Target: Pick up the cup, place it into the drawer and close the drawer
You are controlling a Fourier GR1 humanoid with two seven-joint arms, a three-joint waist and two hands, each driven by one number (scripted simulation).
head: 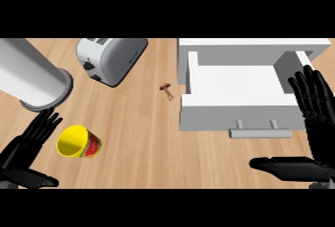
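Cup: yellow, standing upright on the worktop at near left, mouth open to view, its far end hidden. Left hand just beside it, fingers straight and apart, forearm cut off. Drawer, far right, stands open. Right hand beside it, fingers straight, thumb spread. Toaster, small brown object hard to identify, grey cylinder partly cropped.

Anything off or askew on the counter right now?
The cup stands upright near the left robot hand, its yellow opening facing the camera. A small brown mushroom sits loose on the wood beside the open drawer. Nothing spilled.
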